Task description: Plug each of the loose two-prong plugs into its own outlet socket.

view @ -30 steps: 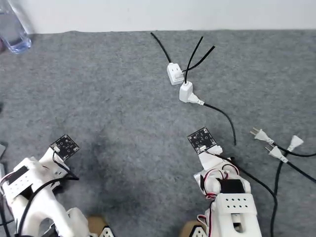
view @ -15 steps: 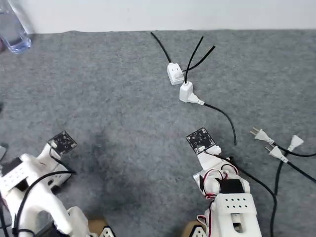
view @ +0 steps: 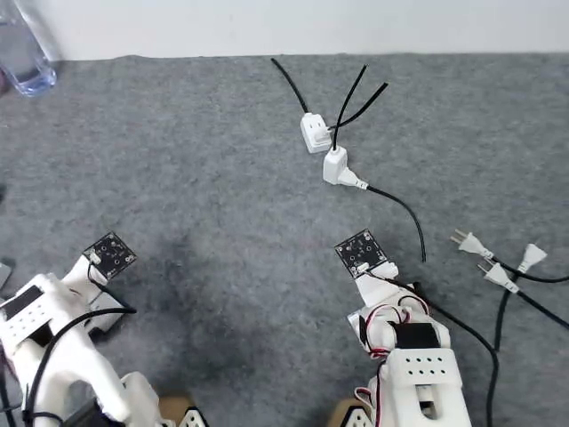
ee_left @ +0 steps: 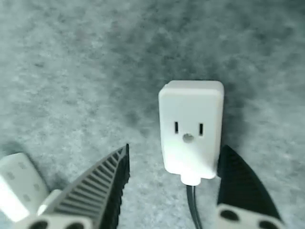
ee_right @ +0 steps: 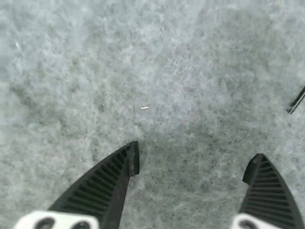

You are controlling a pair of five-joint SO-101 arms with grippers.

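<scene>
Evidently early: loose white two-prong plugs [view: 468, 242] lie at the grey carpeted tabletop's [view: 196, 160] right, well apart from the white cube outlet sockets [view: 313, 133]. Left gripper [ee_left: 175, 150] wide, facing another white socket [ee_left: 191, 126]; right gripper [ee_right: 196, 151] wide, empty.

One outlet socket [view: 313, 133] lies at the far middle of the table [view: 204, 178], a second socket [view: 334, 165] just before it. Three loose plugs [view: 468, 242] cluster near the right edge — well apart from both. A third socket [ee_left: 190, 126] lies between the left gripper's [ee_left: 176, 149] fingers, at the front left
</scene>
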